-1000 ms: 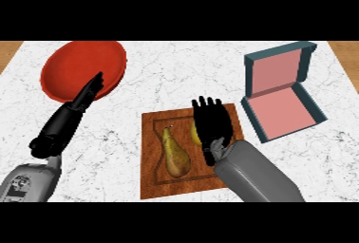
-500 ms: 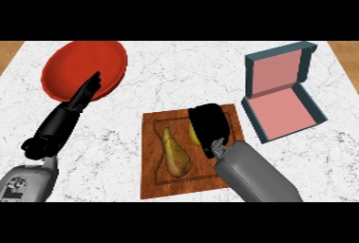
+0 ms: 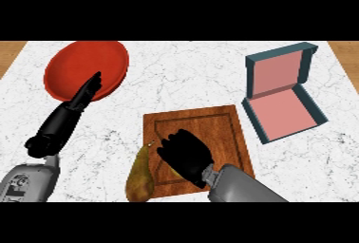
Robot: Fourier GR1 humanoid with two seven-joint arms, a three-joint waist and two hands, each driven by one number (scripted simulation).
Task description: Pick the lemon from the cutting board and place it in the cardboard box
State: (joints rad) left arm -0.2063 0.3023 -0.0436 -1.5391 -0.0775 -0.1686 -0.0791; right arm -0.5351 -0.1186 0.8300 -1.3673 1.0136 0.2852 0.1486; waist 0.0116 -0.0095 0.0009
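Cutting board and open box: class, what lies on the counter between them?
Nothing. In the head view, only a narrow strip of bare marbled counter separates the cutting board from the box.

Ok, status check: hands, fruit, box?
Right hand curled beside fruit, gripping another. Fruit, pear-shaped, overhangs cutting board's left edge. Left hand open over red plate. Box open.
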